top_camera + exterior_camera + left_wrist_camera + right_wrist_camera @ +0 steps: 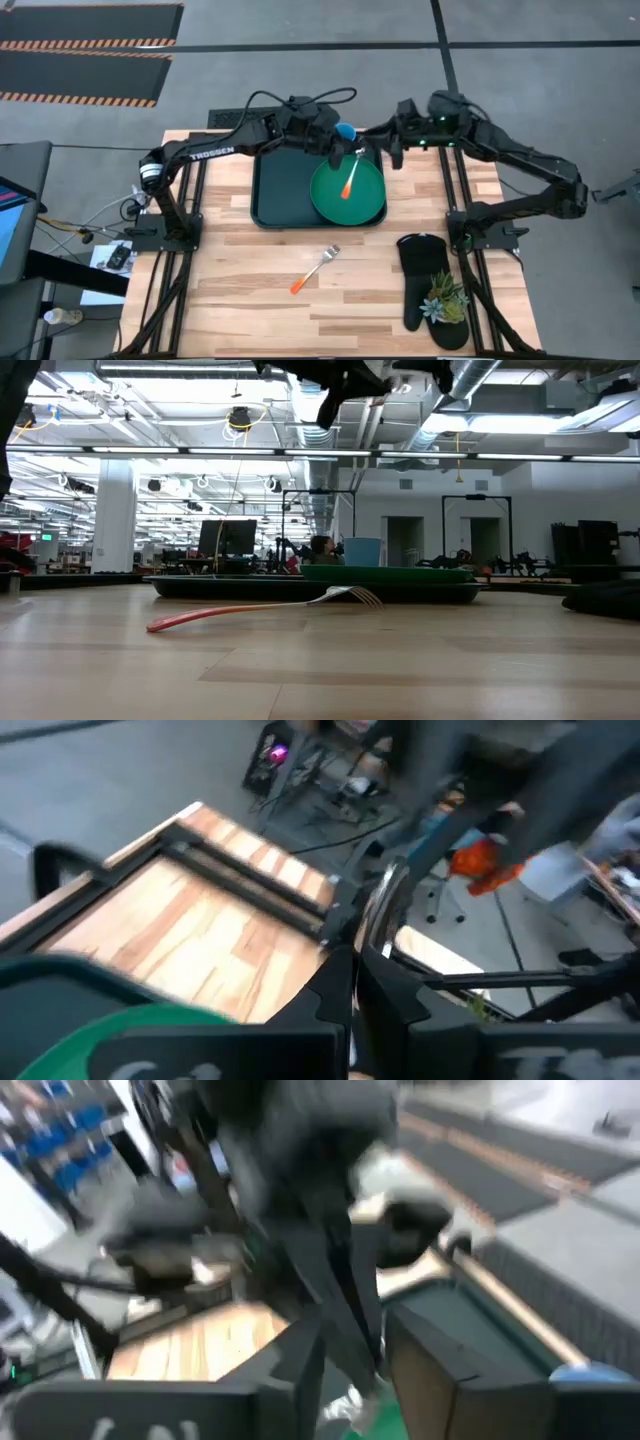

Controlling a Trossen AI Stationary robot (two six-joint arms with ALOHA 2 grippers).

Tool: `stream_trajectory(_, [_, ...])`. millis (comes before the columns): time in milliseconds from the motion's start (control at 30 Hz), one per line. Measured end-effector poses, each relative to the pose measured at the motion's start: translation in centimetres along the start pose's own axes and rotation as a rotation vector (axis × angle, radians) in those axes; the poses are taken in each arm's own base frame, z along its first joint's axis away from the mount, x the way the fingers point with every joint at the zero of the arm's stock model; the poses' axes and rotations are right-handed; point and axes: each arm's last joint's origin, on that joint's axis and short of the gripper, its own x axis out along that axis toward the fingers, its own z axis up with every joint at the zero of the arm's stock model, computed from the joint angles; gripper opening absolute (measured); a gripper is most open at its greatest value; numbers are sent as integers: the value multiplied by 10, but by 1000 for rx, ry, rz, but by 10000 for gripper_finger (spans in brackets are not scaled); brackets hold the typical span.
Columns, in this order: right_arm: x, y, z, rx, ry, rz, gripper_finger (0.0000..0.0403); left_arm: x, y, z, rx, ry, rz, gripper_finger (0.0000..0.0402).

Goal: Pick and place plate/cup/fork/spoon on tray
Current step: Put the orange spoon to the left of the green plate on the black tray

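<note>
High view shows the left gripper [338, 152] pinching the spoon [349, 181] by its bowl, handle hanging over the plate [364, 200] on the tray [270, 190], likely to drop it there. The cup [346, 131] sits behind. The fork [316, 269] waits at lower middle. The right gripper [392, 150] hovers nearby; it is partly open and empty.

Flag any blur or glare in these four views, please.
High view: sharp, evenly lit, fork crisp. Low view: fork clear, ceiling lights glaring overhead. Left wrist view: smeared by motion, plate edge soft. Right wrist view: heavily blurred, tray rim barely readable.
</note>
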Motion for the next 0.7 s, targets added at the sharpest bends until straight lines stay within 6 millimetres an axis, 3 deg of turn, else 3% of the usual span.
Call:
stream_trajectory(300, [-56, -4, 18, 9, -171, -89, 185, -6, 27, -2, -88, -3, 104, 0])
stream_trajectory(500, [-89, -1, 19, 7, -225, -138, 178, -34, 56, -21, -188, 12, 242, 0])
stream_trajectory(700, [-98, 0, 14, 22, -197, -162, 169, -67, 91, -57, -323, -34, 314, 0])
